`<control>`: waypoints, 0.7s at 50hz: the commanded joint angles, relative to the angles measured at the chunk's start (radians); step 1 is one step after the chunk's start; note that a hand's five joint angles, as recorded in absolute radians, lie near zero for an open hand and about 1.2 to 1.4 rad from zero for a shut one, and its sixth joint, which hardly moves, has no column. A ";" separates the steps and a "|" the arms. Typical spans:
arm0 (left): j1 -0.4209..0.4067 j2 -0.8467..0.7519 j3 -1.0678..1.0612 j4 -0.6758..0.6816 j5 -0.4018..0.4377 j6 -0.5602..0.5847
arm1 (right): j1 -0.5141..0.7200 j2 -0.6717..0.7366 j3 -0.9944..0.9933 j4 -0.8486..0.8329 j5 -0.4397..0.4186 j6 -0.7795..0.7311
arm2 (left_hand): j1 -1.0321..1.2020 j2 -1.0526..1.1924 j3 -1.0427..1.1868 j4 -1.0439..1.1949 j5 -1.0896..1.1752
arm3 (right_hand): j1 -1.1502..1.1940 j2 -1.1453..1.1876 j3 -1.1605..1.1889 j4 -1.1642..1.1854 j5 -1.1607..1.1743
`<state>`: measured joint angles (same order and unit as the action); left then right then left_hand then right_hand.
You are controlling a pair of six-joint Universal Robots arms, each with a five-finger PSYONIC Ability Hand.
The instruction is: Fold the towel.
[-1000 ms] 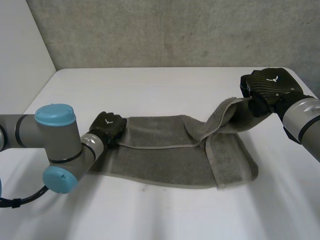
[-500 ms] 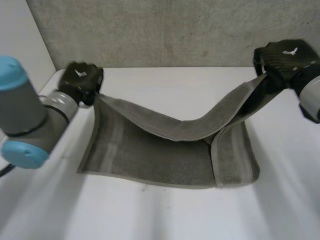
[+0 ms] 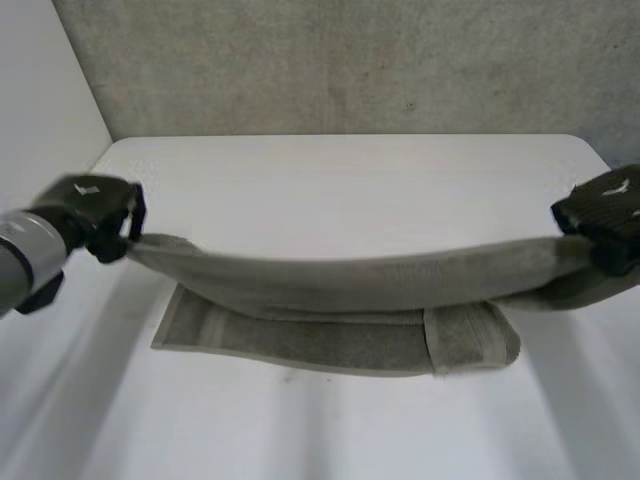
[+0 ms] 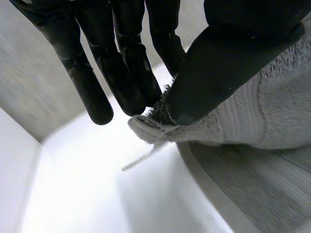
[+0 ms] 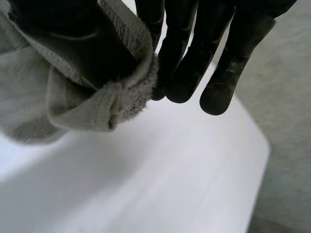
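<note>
A grey towel (image 3: 350, 285) hangs stretched between my two hands above the white table (image 3: 350, 180), its lower part still lying on the table near the front. My left hand (image 3: 95, 212) is raised at the left side and pinches one towel corner (image 4: 150, 127) between thumb and fingers (image 4: 121, 73). My right hand (image 3: 605, 215) is at the right side, and its thumb and fingers (image 5: 189, 58) pinch the opposite corner (image 5: 121, 92). The lifted edge sags slightly in the middle.
A grey wall (image 3: 330, 65) stands behind the table's far edge. Bare white table surface lies beyond the towel and in front of it (image 3: 320, 430). A folded flap of towel (image 3: 465, 340) rests on the table under the right end.
Both hands have swung outward and toward the front, pulling the lifted towel edge taut across the table. The left hand closed on its corner and raised it off the table.
</note>
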<state>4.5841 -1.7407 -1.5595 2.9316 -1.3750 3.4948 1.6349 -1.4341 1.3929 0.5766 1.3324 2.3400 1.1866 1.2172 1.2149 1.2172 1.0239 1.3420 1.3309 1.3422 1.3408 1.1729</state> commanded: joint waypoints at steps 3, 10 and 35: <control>-0.051 -0.260 0.205 0.081 0.007 -0.017 | 0.066 0.268 -0.206 -0.123 0.007 0.007 | 0.210 0.179 0.181 0.179 0.198 | 0.054 0.065 0.054 0.056 0.049; -0.100 -0.425 0.761 0.243 -0.070 -0.156 | 0.166 0.435 -0.624 -0.522 0.030 0.086 | 0.210 0.179 0.181 0.179 0.198 | 0.054 0.065 0.054 0.056 0.049; -0.028 -0.312 0.573 0.343 -0.158 -0.364 | 0.152 0.360 -0.379 -0.709 -0.077 0.226 | 0.210 0.179 0.181 0.179 0.198 | 0.054 0.065 0.054 0.056 0.049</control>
<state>4.5190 -2.1174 -0.6550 3.2482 -1.6206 3.1316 1.7865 -1.0775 0.8390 -0.2327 1.3273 2.5762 1.1963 1.2178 1.2148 1.2176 1.0284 1.3421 1.3309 1.3422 1.3442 1.1784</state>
